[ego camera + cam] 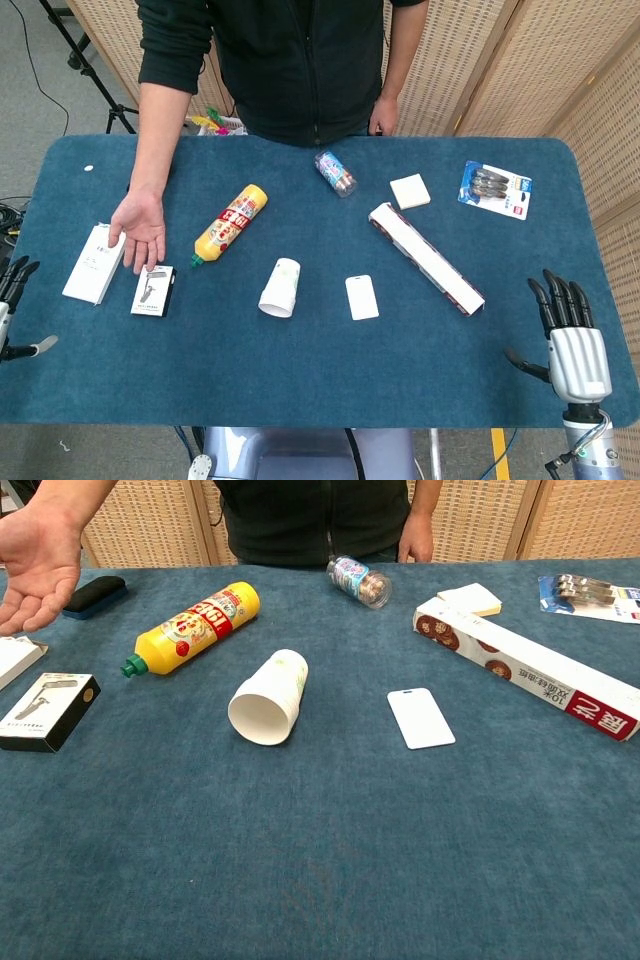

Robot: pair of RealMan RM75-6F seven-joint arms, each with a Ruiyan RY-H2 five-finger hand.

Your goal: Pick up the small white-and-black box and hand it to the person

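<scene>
The small white-and-black box (153,291) lies flat on the blue table near the left side, also seen in the chest view as the small box (47,711). The person's open palm (140,228) hovers just above and behind it. My left hand (10,300) shows at the far left table edge, fingers spread and empty, well left of the box. My right hand (568,330) stands at the front right corner, fingers straight and apart, holding nothing. Neither hand appears in the chest view.
A larger white box (94,263) lies left of the small one. A yellow bottle (231,224), paper cup (281,287), white card (361,297), long carton (425,257), small jar (335,172), notepad (410,190) and blister pack (495,189) are scattered across the table.
</scene>
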